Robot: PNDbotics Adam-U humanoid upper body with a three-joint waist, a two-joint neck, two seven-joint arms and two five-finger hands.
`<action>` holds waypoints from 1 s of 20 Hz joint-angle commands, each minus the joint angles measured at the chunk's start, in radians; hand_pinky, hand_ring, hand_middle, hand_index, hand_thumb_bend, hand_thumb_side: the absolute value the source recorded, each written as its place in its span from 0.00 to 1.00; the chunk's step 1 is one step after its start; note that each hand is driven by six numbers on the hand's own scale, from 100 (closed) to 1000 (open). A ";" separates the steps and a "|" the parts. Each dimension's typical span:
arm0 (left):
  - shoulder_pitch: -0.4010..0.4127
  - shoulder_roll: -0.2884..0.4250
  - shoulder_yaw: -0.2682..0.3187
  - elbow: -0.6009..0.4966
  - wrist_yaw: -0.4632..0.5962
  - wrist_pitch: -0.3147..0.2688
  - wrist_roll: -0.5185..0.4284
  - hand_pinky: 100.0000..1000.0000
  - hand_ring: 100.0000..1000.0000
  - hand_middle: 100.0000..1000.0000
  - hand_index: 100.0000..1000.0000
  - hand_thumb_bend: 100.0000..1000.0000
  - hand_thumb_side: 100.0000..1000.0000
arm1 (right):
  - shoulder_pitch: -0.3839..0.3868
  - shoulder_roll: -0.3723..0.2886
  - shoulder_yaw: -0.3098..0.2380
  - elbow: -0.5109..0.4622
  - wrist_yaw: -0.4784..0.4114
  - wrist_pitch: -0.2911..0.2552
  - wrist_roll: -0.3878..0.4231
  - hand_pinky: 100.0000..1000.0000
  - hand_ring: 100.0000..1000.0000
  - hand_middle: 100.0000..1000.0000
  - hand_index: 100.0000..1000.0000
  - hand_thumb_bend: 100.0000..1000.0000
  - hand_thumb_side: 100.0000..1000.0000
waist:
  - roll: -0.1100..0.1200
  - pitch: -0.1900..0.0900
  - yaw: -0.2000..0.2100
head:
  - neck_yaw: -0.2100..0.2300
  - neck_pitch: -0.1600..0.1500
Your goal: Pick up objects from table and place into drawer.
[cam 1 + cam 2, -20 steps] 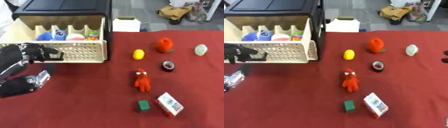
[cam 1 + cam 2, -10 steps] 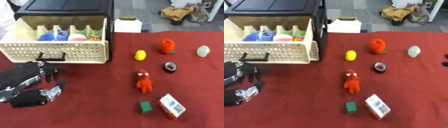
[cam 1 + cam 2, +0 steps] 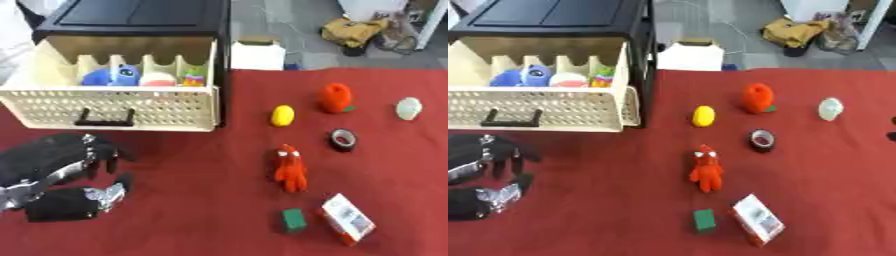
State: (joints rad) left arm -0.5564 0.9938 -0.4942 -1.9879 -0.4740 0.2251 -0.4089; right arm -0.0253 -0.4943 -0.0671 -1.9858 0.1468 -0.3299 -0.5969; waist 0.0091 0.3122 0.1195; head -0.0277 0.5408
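The cream basket drawer [image 3: 114,107] stands pulled out of the black cabinet [image 3: 140,20]. In it lie a blue toy [image 3: 109,76], a pale round thing [image 3: 157,79] and a colourful thing [image 3: 194,77]. On the red table lie a yellow object [image 3: 282,115], an orange-red fruit toy [image 3: 334,97], a pale green egg shape [image 3: 408,108], a black tape roll [image 3: 343,140], a red plush figure [image 3: 290,168], a green cube [image 3: 293,220] and a white-and-red box [image 3: 347,225]. My left hand [image 3: 61,172] hovers open at the lower left, below the drawer handle [image 3: 105,120], holding nothing. A dark sliver of my right hand [image 3: 892,129] shows at the right edge.
A white box [image 3: 256,54] stands behind the table beside the cabinet. A yellow bag [image 3: 359,32] lies on the floor beyond. Red cloth [image 3: 201,200] stretches bare between my left hand and the plush figure.
My left hand has let go of the drawer handle and dropped back toward the near left of the table. The objects on the table have not moved.
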 commanded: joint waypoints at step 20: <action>-0.083 -0.019 0.135 -0.012 -0.110 0.071 -0.303 0.29 0.42 0.47 0.85 0.00 1.00 | 0.006 0.028 -0.010 -0.014 0.013 0.024 0.005 0.55 0.65 0.53 0.75 0.00 0.97 | -0.005 -0.001 -0.007 | 0.008 -0.036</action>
State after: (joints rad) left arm -0.6245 0.9568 -0.3835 -1.9880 -0.5728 0.2959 -0.6957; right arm -0.0172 -0.4562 -0.0676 -1.9858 0.1564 -0.3076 -0.5932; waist 0.0038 0.3264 0.1135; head -0.0225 0.5170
